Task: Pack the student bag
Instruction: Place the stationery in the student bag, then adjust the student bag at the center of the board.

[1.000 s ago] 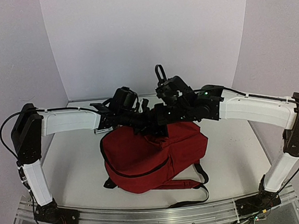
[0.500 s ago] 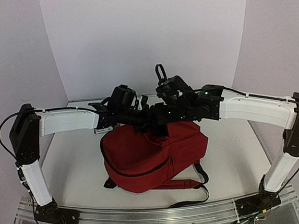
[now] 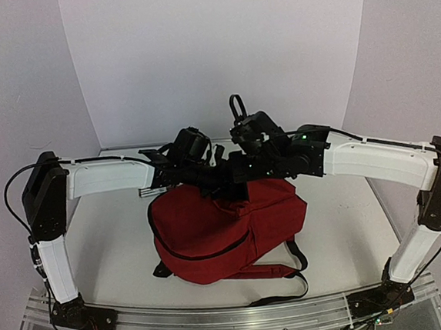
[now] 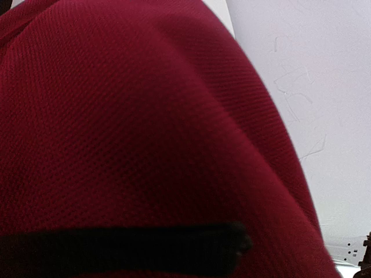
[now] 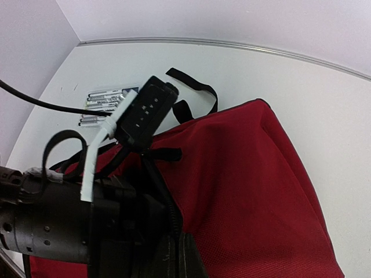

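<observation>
The student bag (image 3: 226, 230) lies on its side at the middle of the white table (image 3: 111, 244), with its black straps (image 3: 295, 263) trailing toward the near edge on the right. Pale walls close in the table on the left, behind and on the right.

The left arm (image 3: 106, 177) rises from its base, bends at the elbow and reaches level toward the right. Its left gripper (image 3: 206, 180) is down at the bag's far top edge; I cannot tell whether its jaws are apart or together. The right arm (image 3: 374, 159) mirrors it from the other side. The right gripper (image 3: 236, 181) is at the same edge with its jaws closed together, and what they pinch, if anything, is hidden.

The left wrist view is filled with red weave crossed by a black band (image 4: 122, 246). The right wrist view shows markers (image 5: 104, 103) lying on the table beyond the bag, with a black strap loop (image 5: 194, 92) near them.
</observation>
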Controlling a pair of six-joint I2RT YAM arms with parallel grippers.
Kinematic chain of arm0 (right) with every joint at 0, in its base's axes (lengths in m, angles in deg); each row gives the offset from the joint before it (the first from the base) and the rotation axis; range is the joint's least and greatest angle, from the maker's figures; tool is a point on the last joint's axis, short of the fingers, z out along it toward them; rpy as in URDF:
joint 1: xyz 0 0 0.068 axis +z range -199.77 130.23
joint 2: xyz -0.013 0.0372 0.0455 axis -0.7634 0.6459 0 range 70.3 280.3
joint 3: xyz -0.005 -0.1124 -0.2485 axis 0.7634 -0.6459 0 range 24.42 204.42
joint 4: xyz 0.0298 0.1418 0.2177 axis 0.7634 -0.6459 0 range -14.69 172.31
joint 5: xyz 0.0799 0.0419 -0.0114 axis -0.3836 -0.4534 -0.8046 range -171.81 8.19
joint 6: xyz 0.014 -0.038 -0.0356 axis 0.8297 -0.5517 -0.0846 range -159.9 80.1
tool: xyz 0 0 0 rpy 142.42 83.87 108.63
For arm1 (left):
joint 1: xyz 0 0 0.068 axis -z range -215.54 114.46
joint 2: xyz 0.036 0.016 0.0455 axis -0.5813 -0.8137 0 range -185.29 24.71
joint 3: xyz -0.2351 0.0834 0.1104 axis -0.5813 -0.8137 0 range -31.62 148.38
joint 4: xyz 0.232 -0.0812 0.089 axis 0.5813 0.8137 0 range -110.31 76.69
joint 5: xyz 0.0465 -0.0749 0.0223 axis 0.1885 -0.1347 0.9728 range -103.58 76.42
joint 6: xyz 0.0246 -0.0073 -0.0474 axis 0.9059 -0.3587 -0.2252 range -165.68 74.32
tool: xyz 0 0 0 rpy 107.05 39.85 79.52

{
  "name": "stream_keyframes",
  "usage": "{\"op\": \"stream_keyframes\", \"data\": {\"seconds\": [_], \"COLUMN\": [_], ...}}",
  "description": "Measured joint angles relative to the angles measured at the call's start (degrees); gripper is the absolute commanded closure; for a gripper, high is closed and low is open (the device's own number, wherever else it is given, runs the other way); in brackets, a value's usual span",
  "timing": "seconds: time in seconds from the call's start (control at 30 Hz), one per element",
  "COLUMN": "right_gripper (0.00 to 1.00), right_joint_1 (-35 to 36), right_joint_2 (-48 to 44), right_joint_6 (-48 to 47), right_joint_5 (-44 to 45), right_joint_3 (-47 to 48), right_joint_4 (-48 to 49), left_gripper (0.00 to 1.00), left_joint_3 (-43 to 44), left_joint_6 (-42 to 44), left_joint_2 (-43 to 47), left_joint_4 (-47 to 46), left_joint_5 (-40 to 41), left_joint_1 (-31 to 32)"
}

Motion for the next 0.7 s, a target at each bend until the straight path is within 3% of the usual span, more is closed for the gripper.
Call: {"op": "stream_keyframes", "data": {"seconds": [0.5,0.7], "right_gripper": [1.00,1.00], "right_joint_1": [-0.1,0.0], "right_joint_2": [0.0,0.0], "right_joint_6": [0.0,0.0], "right_joint_5": [1.2,1.2], "right_joint_3": [-0.1,-0.3], "right_joint_4": [-0.7,-0.2], "left_gripper": [0.49,0.42], "left_joint_3": [1.4,-0.7], "left_joint_6": [0.0,1.1], "left_joint_2": [-3.2,-1.8], "left_joint_4": [-3.7,-4.6], "left_joint_5": [0.6,2.9], "left_joint_1": [1.9,2.2]}}
